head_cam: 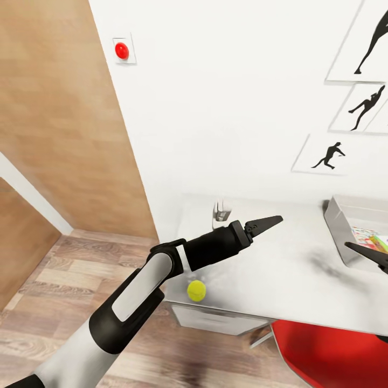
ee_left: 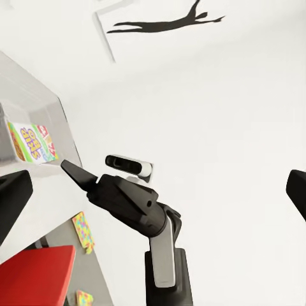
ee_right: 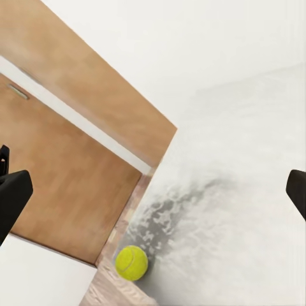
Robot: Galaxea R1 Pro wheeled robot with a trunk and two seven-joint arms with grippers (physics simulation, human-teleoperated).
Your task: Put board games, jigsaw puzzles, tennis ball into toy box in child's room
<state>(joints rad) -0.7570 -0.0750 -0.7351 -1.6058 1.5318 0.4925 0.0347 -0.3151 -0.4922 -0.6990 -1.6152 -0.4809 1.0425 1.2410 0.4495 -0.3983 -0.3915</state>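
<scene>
The tennis ball (head_cam: 196, 290) lies on the pale table (head_cam: 291, 269) near its front left corner, and the right wrist view has the tennis ball (ee_right: 131, 262) close to the table edge. My left gripper (head_cam: 267, 221) hovers over the table beyond the ball, open, its fingers (ee_left: 13, 197) wide apart and empty. At the right stands the grey toy box (head_cam: 339, 226) with a colourful board game (head_cam: 369, 237) inside. In front of the box, my right gripper (head_cam: 369, 252) is open and empty. Two jigsaw puzzles (ee_left: 83, 231) lie flat on a grey surface in the left wrist view.
A red chair (head_cam: 328, 350) sits under the table's front edge at the right. A small grey-white object (head_cam: 221, 211) stands at the table's back by the wall. A red button (head_cam: 122, 50) and black silhouette pictures (head_cam: 328, 156) hang on the white wall. Wood floor lies left.
</scene>
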